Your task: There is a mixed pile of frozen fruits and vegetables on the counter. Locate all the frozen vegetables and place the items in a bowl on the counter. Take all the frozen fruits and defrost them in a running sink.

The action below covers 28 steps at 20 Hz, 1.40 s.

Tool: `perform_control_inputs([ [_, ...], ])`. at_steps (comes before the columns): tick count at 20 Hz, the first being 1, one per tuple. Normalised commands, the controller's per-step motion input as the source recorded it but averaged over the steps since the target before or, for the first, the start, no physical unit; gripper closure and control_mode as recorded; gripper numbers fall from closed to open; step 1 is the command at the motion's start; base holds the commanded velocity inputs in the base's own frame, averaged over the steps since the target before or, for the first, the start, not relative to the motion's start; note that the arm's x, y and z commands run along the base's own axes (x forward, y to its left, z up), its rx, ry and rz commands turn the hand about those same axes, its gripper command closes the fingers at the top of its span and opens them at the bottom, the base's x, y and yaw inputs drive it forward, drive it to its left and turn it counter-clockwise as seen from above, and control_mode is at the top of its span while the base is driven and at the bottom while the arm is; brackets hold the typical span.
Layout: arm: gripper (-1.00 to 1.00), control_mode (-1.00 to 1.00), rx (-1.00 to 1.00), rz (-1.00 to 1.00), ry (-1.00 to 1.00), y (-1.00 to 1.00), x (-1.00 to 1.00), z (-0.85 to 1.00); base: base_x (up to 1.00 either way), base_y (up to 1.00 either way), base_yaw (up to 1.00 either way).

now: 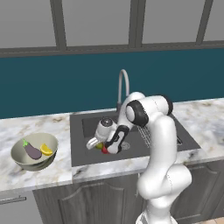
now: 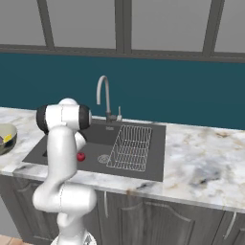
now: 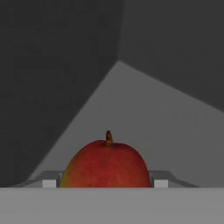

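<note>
The arm reaches down into the sink point(image 1: 87, 127), and the gripper point(image 1: 105, 148) is clamped on a red fruit point(image 3: 106, 165), fingers point(image 3: 159, 181) pressed to either side (stem up, in the hand view). On the counter point(image 1: 52, 173), left of the sink, the bowl point(image 1: 19, 157) holds the eggplant point(image 1: 32, 151) and the yellow piece point(image 1: 46, 150), side by side.
</note>
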Motion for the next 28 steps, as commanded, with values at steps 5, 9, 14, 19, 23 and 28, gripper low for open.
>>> perform_control_inputs([
  [5,1.00,-1.00,-0.02,-0.10,0.00,0.15,0.00,-0.38,0.00,0.00,0.00],
  [9,-1.00,-1.00,0.00,-0.11,0.00,0.05,0.00,-0.28,0.00,0.00,0.00],
  [14,-1.00,-1.00,0.00,-0.10,0.00,0.01,0.00,-0.11,0.00,0.00,0.00],
  [19,-1.00,-1.00,0.00,-0.08,0.00,0.00,0.00,0.00,0.00,0.00,0.00],
  [23,-1.00,-1.00,0.00,-0.10,0.00,0.00,-0.01,0.46,0.00,0.00,0.00],
  [28,-1.00,-1.00,0.00,-0.11,0.00,0.00,-0.17,0.89,0.00,0.00,0.00],
])
